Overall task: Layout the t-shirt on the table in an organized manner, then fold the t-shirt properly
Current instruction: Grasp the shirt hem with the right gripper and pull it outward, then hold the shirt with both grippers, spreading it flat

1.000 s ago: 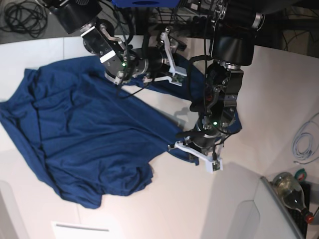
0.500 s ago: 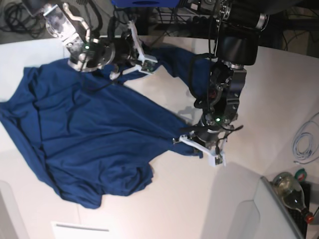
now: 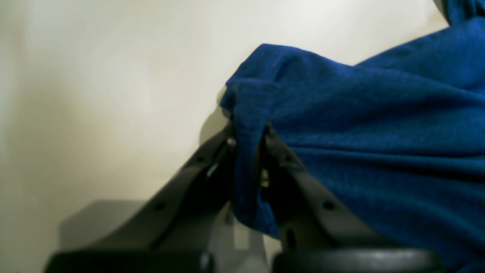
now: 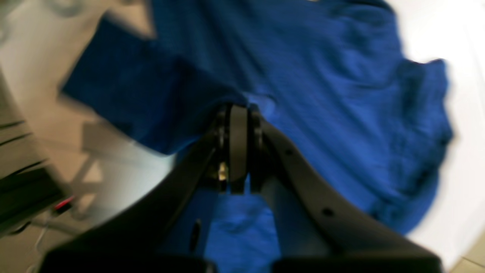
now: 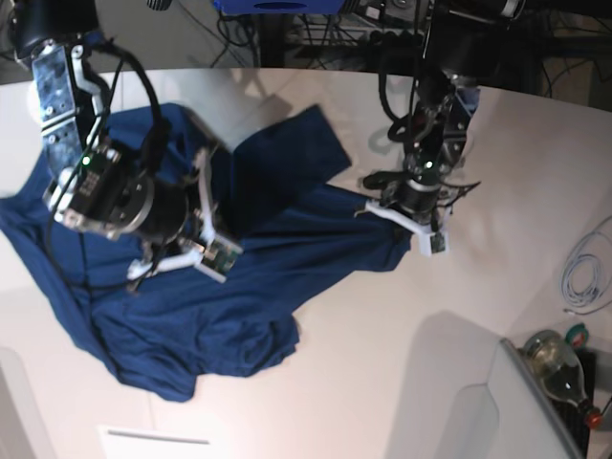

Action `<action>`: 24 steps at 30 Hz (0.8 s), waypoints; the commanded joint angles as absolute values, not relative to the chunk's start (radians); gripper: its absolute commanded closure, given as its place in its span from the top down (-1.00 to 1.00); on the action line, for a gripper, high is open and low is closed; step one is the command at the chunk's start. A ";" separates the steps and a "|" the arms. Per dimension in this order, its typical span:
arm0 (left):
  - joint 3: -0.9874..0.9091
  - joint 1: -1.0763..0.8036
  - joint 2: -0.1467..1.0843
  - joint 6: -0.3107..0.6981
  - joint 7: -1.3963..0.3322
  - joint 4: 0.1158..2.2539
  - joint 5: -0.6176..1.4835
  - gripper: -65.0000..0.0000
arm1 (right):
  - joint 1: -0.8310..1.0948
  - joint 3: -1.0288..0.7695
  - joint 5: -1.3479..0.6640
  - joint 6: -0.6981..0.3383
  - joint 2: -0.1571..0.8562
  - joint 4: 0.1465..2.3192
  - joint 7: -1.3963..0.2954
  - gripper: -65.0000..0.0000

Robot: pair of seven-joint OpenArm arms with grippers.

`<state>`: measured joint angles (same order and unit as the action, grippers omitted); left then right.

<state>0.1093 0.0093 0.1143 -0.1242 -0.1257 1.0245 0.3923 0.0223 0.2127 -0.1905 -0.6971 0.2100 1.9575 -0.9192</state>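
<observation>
t-shirt (image 5: pixel 249 258) rumpled on counter (image 5: pixel 382 382), far from flat | left gripper (image 3: pixel 248 136) jaws clamped on bunched edge fold, likely to pull it taut | right gripper (image 4: pixel 237 113) jaws clenched over mid-cloth; fabric pinch unclear; blurred

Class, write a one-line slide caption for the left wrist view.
Left gripper shut on a bunched fold of the navy t-shirt, down at the white table.

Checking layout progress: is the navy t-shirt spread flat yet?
No. The plain navy fabric t-shirt lies rumpled, with bunched folds along its lower edge.
</observation>
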 commanded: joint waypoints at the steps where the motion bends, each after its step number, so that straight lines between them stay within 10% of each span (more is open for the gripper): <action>1: 0.110 -0.042 0.124 -0.151 -0.245 1.030 0.397 -1.00 | -0.030 0.193 -0.199 -0.698 0.214 1.974 -0.897 -1.00; 12: 0.097 -0.306 0.156 -0.153 -0.248 1.339 0.397 -1.00 | -0.414 0.047 -0.194 -0.698 0.099 1.406 -0.822 -0.94; 18: 0.102 -0.354 0.153 -0.153 -0.249 1.374 0.398 -1.00 | -0.472 0.004 -0.197 -0.698 0.165 1.204 -0.803 0.27; 24: 0.097 -0.403 0.159 -0.153 -0.249 1.422 0.398 -1.00 | -0.160 -0.588 -0.196 -0.541 0.099 1.543 -0.955 0.32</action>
